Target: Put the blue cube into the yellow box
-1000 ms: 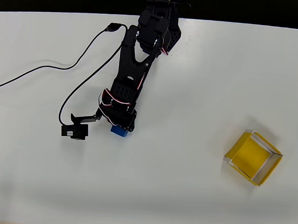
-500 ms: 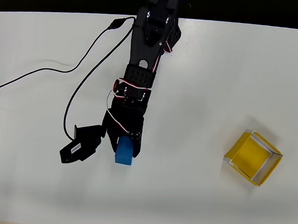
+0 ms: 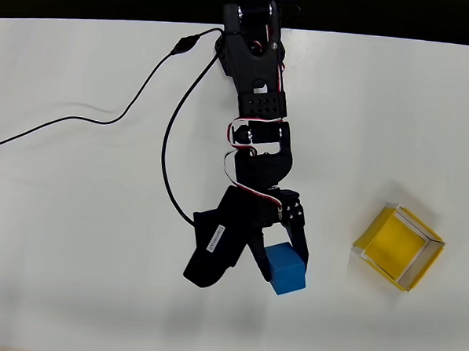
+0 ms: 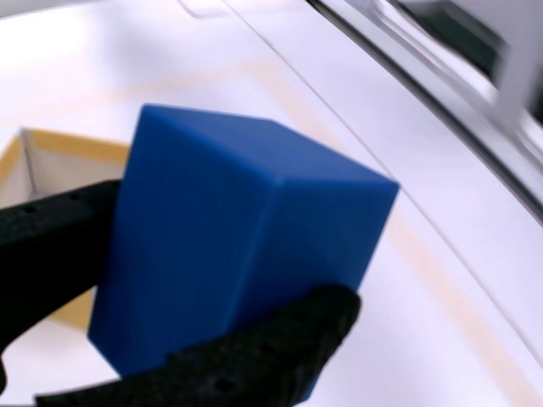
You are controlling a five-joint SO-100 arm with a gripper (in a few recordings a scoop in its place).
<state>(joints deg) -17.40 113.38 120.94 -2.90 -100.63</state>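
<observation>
The blue cube point(image 3: 285, 269) hangs above the white table, held between the black fingers of my gripper point(image 3: 280, 260), which is shut on it. In the wrist view the blue cube point(image 4: 229, 246) looms large, with one black finger point(image 4: 51, 246) at its left face and the other curving under its lower right. The yellow box point(image 3: 398, 246) sits on the table to the right of the cube in the overhead view, tilted like a diamond. A corner of the yellow box point(image 4: 34, 161) peeks out behind the cube in the wrist view.
The black wrist camera module point(image 3: 217, 248) juts out left of the cube. Its black cable point(image 3: 80, 122) trails across the left of the table point(image 3: 94, 294). The table's far edge runs along the top, dark beyond it.
The arm has swung to the right and stretched forward, carrying the blue cube from the table's left-centre toward the yellow box. The box has not moved.
</observation>
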